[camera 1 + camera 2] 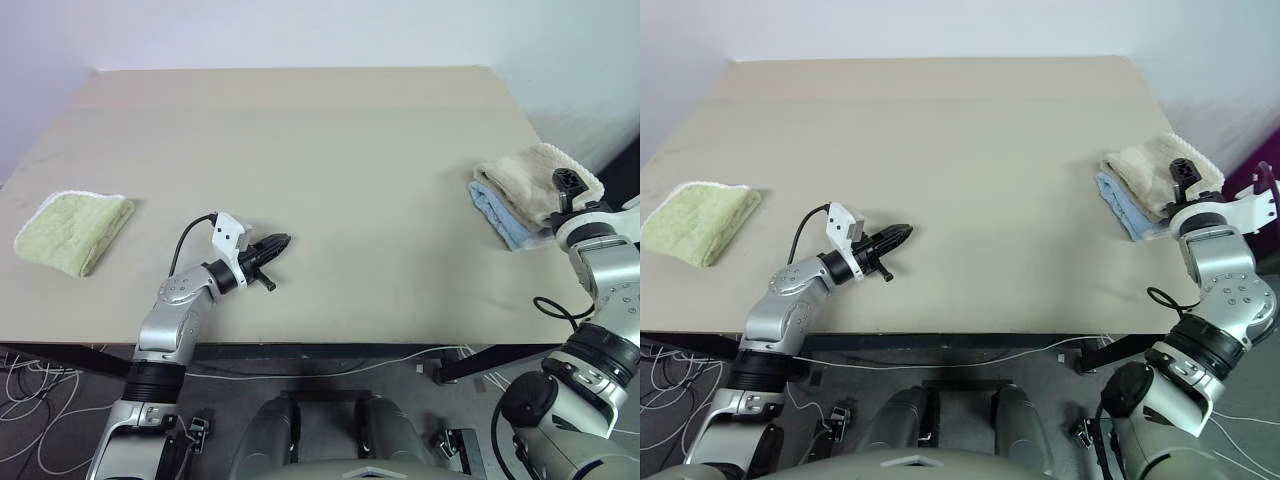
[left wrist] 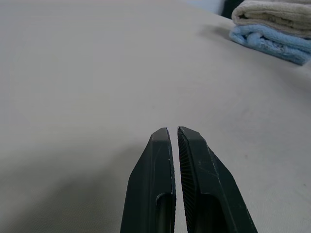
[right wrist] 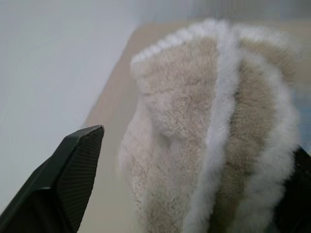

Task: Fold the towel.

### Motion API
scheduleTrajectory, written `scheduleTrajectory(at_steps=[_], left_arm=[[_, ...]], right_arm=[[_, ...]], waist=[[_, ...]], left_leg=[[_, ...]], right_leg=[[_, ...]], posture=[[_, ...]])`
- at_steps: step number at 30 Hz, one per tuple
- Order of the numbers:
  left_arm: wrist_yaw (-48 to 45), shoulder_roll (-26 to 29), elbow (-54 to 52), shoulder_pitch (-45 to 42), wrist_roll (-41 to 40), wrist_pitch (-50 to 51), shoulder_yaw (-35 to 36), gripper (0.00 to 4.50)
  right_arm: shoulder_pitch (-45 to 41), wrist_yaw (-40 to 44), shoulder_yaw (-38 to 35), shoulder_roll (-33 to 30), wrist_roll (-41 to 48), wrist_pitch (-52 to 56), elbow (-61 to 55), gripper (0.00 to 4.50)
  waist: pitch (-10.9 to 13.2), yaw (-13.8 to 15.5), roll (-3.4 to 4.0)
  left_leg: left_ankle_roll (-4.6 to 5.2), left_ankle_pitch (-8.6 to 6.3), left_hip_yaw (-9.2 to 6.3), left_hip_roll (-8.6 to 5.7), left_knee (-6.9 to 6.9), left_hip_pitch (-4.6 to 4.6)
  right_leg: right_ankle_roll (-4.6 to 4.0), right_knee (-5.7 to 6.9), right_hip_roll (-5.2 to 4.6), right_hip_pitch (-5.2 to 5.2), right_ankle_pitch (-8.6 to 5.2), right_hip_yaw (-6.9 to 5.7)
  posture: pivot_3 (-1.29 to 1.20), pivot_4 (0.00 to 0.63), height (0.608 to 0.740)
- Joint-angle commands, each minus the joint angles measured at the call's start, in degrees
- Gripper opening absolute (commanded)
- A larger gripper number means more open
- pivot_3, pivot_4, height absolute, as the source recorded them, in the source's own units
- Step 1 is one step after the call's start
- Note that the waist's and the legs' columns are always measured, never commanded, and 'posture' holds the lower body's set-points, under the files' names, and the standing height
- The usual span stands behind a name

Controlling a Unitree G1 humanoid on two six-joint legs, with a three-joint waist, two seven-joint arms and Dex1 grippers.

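A: Where does our right tool stand? Its jaws are spread wide, and the towel lies right between them; one black finger is to one side of the pile and the other just shows at its far side. We are not clamped on anything.

B: Agreed. The towel is already bunched into a thick folded stack with its white stitched edge toward the tool, and it sits on top of the light blue towel, close to the worktop's right edge.

A: And the left tool?

B: Its jaws are pressed together on nothing, and it hovers level over bare worktop, well apart from the beige pile. The green towel lies further out on its other side and is not our concern.

A: So how do we do this step well?

B: We judge that the fold is nearly done or being tidied. If we close again, we should take only the beige layers and keep the lower finger above the blue cloth, or both will lift together.

A: And mind the edge: a pull toward the right tool could drag the stack off the worktop.

B: Yes. Better to press or nudge inward, and bring the left tool across to steady the near side if layers slip.
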Motion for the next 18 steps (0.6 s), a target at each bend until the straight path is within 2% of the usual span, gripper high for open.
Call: scheduleTrajectory(at_steps=[1, 6, 9, 11, 15, 18], left_arm=[[-0.79, 0.01, -0.18, -1.43, 0.09, -0.8, -0.06, 0.29], [-1.09, 0.43, -0.17, -1.4, 0.27, -0.75, 0.19, 0.29], [-0.56, 0.91, -0.45, -1.08, 0.66, -0.72, 0.69, 0.29], [-0.19, 1.55, -0.12, -0.96, 1.1, -1.1, 1.19, 0.29], [1.84, 2.5, 0.68, -0.82, 2.82, -3.12, 2.25, 0.29], [3.36, 2.9, 0.88, -0.53, 4.19, -4.18, 2.3, 0.29]], right_arm=[[-0.15, 3.04, 3.09, -3.75, -6.18, -6.4, -3.49, 4.48], [-0.86, 4.05, 5.63, -3.6, -7.08, -7.1, -4.23, 4.48], [-1.29, 7.51, 9.58, -4.16, -8.93, -7.73, -5.02, 4.48], [-0.87, 11.98, 15.41, -4.8, -11.2, -6.98, -6.74, 4.48], [2.74, 25.76, 33.22, -6.84, -19.51, -7.96, -12.09, 4.48], [4.55, 32.1, 40.82, -6.53, -24.7, -11.62, -12.53, 4.48]], waist=[[0.0, -0.07, 0.01], [0.0, -0.26, 0.01], [0.0, -0.19, 0.01], [0.0, -0.21, 0.01], [0.02, -0.41, 0.03], [0.02, -0.02, 0.02]], left_leg=[[0.0, 0.0, 0.0, 0.0, 0.0, 0.0], [0.0, 0.0, -0.01, 0.03, -0.01, 0.02], [0.0, 0.0, 0.0, 0.03, 0.0, 0.02], [0.0, 0.0, 0.0, 0.03, 0.0, 0.02], [0.0, 0.0, -0.01, 0.04, -0.01, 0.04], [0.0, 0.0, -0.06, 0.04, 0.02, 0.04]], right_leg=[[0.0, 0.0, 0.0, 0.0, 0.0, 0.0], [0.0, 0.01, 0.04, 0.0, 0.0, 0.01], [0.0, 0.01, 0.02, 0.0, 0.0, 0.01], [0.0, 0.01, 0.02, 0.0, 0.0, 0.01], [0.0, 0.01, 0.06, -0.02, 0.0, 0.01], [0.0, 0.0, 0.05, 0.01, 0.0, -0.04]], posture=[[0.0, 0.15, 0.74], [0.0, 0.15, 0.74], [0.0, 0.15, 0.74], [0.0, 0.15, 0.74], [0.0, 0.15, 0.74], [0.0, 0.15, 0.74]])
